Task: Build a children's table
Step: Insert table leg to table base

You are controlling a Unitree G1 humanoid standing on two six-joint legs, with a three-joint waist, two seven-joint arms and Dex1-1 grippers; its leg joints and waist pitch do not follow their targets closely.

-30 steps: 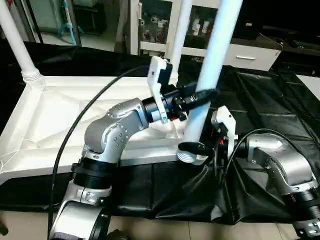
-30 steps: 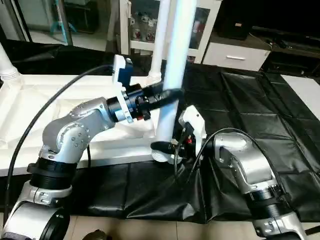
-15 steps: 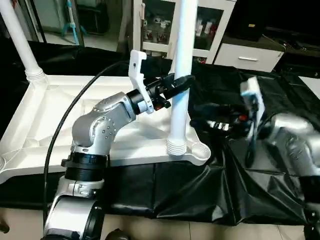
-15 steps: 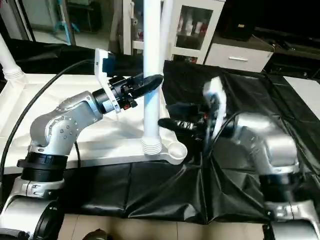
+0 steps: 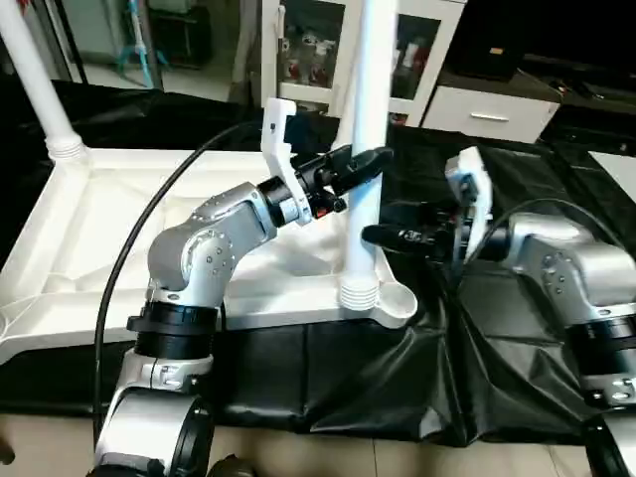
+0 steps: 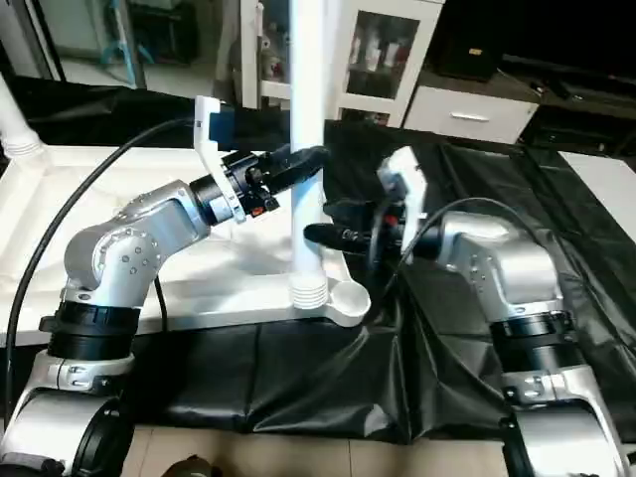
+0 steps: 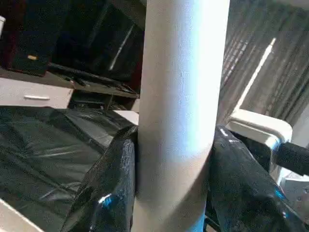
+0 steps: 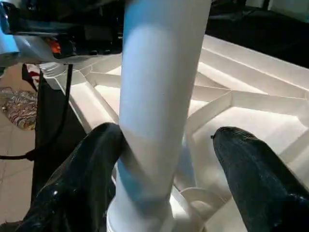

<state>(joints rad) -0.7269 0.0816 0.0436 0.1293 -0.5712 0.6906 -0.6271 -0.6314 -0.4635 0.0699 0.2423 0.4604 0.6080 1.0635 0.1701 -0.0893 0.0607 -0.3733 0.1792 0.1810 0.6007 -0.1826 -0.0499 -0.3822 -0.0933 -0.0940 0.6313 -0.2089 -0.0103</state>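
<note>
The children's table top (image 5: 99,229) lies upside down, ribs up, on the black-draped worktable. One white leg (image 5: 364,89) stands upright, its ribbed foot (image 5: 358,293) on the top's near right corner, just beside the empty round socket (image 5: 399,300). My left gripper (image 5: 370,164) is shut on this leg at mid-height; its fingers (image 7: 108,193) press both sides. My right gripper (image 5: 376,237) is open lower down, one finger (image 8: 82,179) against the leg and the other standing apart. A second leg (image 5: 35,84) stands in the far left corner socket.
Black cloth (image 5: 517,149) covers the worktable right of the top and hangs in folds over the near edge. A black cable (image 5: 139,238) loops from my left arm over the table top. White cabinets (image 5: 308,50) stand behind.
The leg has gone from tilted to upright. My right gripper has let go of the leg's foot, opened, swung away, and come back higher up beside the leg. My left gripper's grip is unchanged.
</note>
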